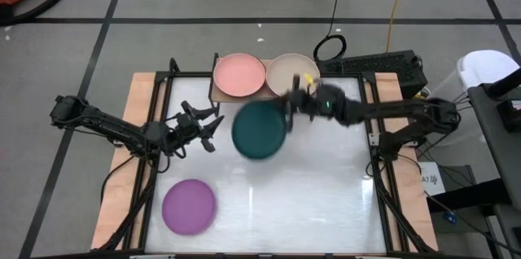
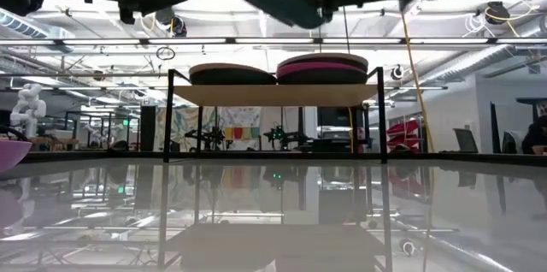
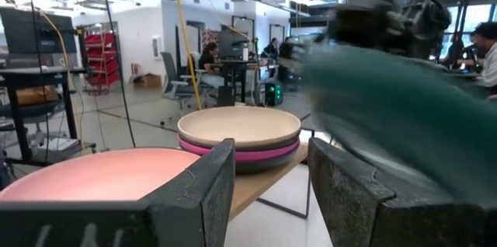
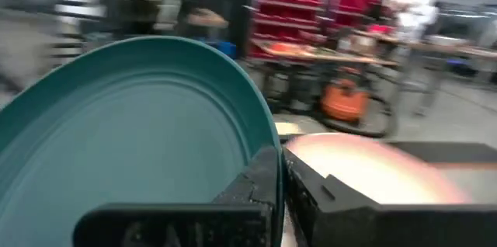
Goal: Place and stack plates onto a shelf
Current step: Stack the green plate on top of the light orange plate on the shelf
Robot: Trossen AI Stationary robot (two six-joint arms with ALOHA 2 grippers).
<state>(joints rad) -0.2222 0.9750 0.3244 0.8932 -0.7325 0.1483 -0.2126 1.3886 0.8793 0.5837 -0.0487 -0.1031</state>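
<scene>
Teal plate [image 1: 259, 129] pinched at rim by right gripper [image 1: 290, 111], held above table

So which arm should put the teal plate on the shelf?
The right one, probably. Its pincer is already clamped on the teal plate's rim, in the air beside the shelf. The left pincer is open and empty, farther away.

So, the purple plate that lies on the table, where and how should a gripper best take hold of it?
Probably by the rim. The purple plate lies flat and alone on the table, so only its raised edge gives the fingers something to pinch. The open left gripper is the free one; it should come from above, at the edge facing it. The right gripper holds the teal plate.
</scene>
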